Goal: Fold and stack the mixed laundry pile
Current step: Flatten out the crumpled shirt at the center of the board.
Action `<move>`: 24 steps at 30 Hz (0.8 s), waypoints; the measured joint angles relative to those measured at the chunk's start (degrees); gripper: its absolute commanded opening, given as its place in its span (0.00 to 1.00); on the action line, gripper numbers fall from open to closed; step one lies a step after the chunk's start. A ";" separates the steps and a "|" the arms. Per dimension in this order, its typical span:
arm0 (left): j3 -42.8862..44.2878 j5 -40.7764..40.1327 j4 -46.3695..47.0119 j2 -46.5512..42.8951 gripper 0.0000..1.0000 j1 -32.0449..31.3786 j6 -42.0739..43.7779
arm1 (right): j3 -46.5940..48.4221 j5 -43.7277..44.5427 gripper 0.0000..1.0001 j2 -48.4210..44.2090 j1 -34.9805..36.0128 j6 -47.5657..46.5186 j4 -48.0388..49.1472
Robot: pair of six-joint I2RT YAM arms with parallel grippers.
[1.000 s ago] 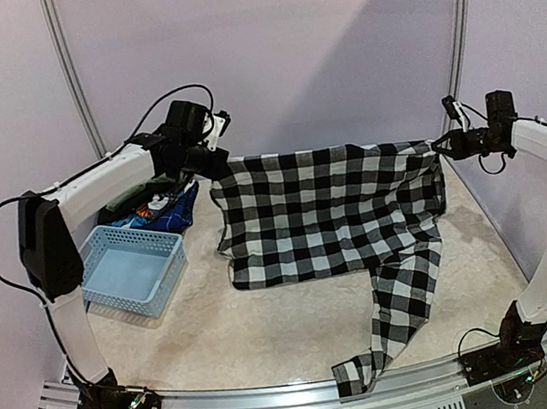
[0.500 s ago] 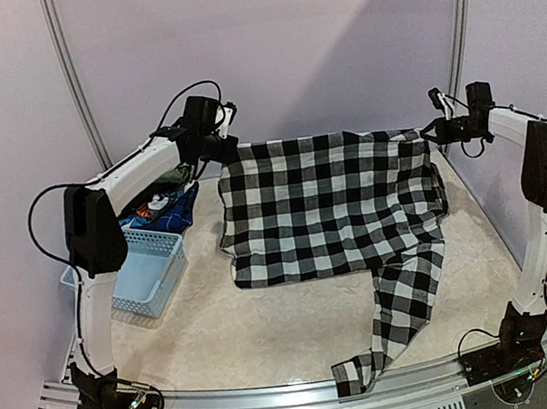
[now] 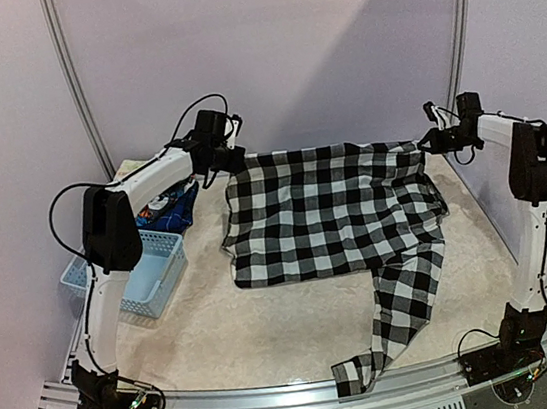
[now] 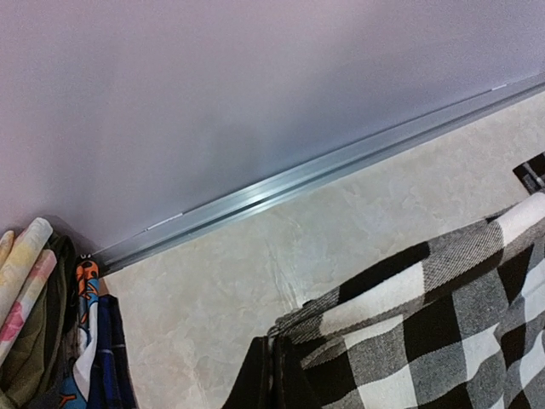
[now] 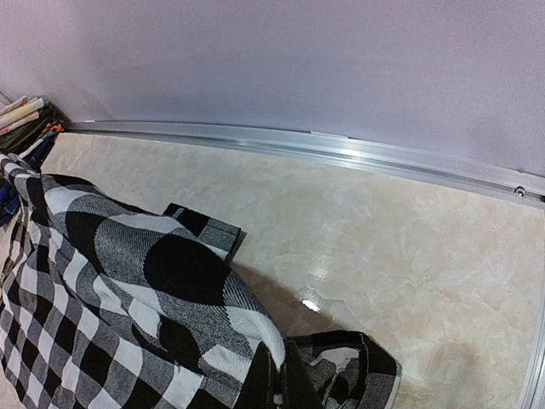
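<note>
Top external: left end effector and right end effector are clamping far corners of the checked shirt.

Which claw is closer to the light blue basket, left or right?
Left. The left claw grips the shirt just beyond the basket; the right claw is far across the table.

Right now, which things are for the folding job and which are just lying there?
For the job:
- checked shirt, pinched at its far corners by the left gripper and the right gripper

Just lying there:
- blue basket
- other clothes, heaped beyond the basket
</note>
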 measured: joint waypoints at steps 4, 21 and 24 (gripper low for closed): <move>3.48 0.13 0.59 3.26 0.00 0.33 -1.11 | 3.21 0.81 0.00 2.84 0.24 0.61 -0.68; -18.36 -8.87 0.02 -14.95 0.55 1.51 -7.91 | 19.12 13.99 0.69 14.21 3.10 2.54 -3.76; -26.97 -5.22 -0.87 -23.26 0.56 -2.03 -10.54 | 20.15 18.93 0.75 15.15 3.28 2.60 -5.38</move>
